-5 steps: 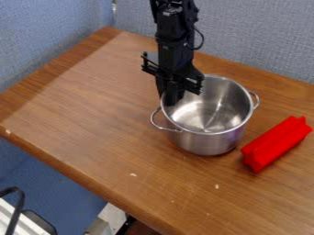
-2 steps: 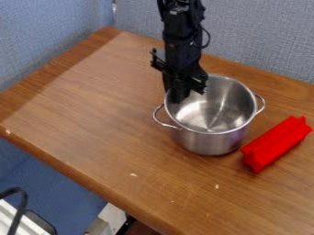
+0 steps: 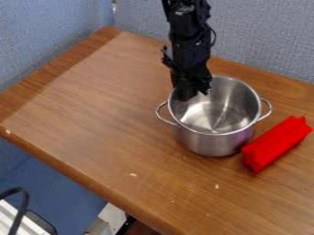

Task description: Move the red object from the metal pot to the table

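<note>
Metal pot, bare inside where visible, on the table. Red block on the table, right of the pot, apart from the gripper; gripper closed at the pot's rim.

From my station I find the metal pot upright, its mouth facing up: round, shiny stainless steel, straight-sided, with a rolled rim and wire loop handles on opposite sides. The red object is a bright, ridged elongated block, lying on its long side outside the pot, close against its handle side; I cannot confirm contact. The table is brown wood-grain with a rounded edge, extending beneath and around the pot.
</note>
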`<action>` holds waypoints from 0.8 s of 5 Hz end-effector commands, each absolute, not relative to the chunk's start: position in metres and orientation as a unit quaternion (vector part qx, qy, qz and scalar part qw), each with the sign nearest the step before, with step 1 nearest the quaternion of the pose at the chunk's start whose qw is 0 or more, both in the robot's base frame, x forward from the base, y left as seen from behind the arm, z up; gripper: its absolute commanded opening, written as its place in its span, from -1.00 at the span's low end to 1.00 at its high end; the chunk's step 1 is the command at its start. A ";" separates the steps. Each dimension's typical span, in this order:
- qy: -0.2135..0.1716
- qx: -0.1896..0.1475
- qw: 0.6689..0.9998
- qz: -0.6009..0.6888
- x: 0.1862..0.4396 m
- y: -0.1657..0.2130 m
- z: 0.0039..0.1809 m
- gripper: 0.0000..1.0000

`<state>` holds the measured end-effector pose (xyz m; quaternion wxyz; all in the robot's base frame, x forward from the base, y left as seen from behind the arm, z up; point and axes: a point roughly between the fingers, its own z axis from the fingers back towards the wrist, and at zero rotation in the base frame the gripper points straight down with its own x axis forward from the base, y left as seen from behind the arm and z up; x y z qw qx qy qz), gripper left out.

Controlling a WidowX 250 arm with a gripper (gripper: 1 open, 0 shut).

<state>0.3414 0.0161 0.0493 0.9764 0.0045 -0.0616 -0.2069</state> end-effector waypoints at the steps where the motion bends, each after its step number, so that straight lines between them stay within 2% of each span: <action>1: -0.087 0.001 0.969 -0.229 0.345 0.010 0.052 -1.00; 4: -0.148 -0.004 0.962 -0.229 0.347 0.006 0.093 -1.00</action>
